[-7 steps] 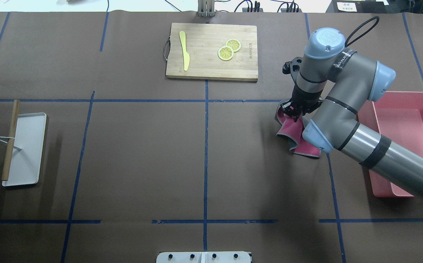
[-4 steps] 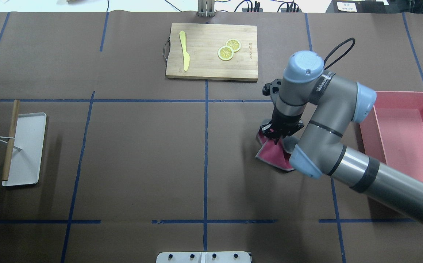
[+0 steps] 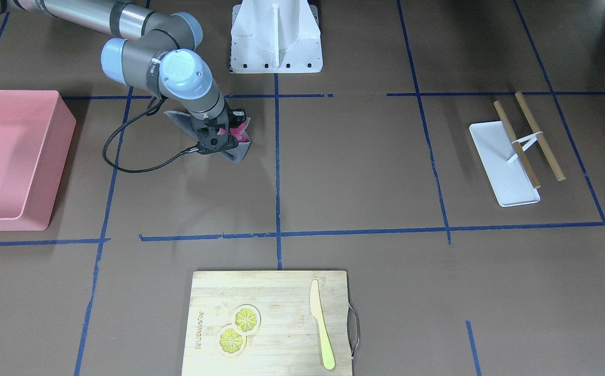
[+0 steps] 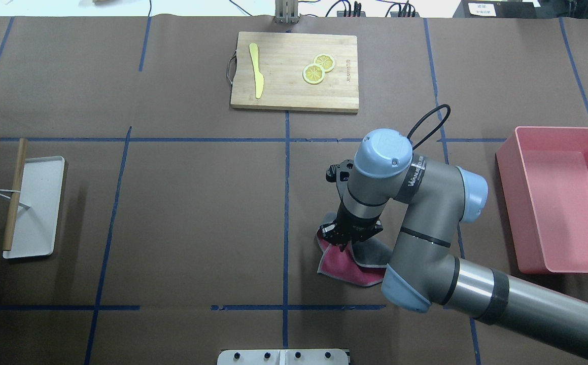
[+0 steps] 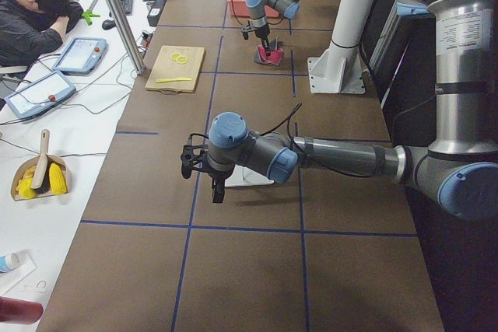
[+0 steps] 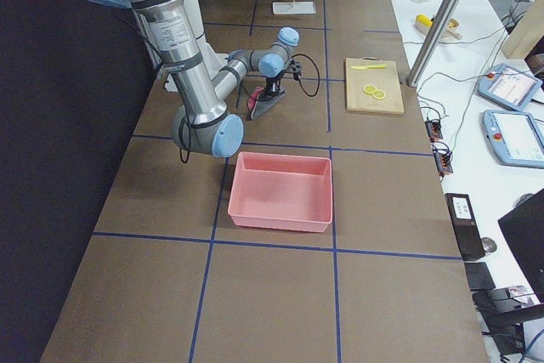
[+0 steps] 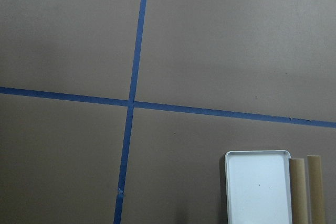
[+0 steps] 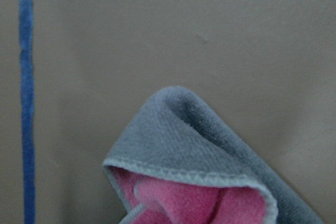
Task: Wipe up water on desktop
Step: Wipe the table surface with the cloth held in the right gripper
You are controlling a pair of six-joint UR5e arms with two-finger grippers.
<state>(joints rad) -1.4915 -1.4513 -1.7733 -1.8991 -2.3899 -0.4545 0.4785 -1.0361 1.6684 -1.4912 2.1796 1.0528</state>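
- The right fingers (image 4: 344, 243) are clenching a bunched corner of the cloth (image 4: 342, 264) and pointing down, while the rest of the cloth is lying on the bench (image 4: 197, 218) just right of the centre tape line (image 4: 286, 213), in the half nearer the robot
- We are judging the step in hand to be a wiping stroke. To do it well we are wanting a firm pinch, light downward pressure, and enough cloth trailing flat to soak rather than skate on its fold
- We are not making out any wet patch on the bench, so slow, overlapping strokes across this taped cell are looking like the safer plan
- In the right wrist view the cloth (image 8: 178, 140) is showing a fine woven grey face, a fleecy pink face and a pale stitched hem. It is soft and limp, and is folding over itself
- The bench is looking matte, dark brown and paper-like, so water is likely sinking in and hard scrubbing is risking a scuff
- Further out we are seeing a smooth pink plastic bin (image 4: 557, 203) and a bamboo cutting board (image 4: 283, 86)
- The left fingers (image 5: 216, 189) are hanging over the bench near the white tray (image 4: 40, 223), well apart from the cloth, and we cannot tell whether they are released or clenched
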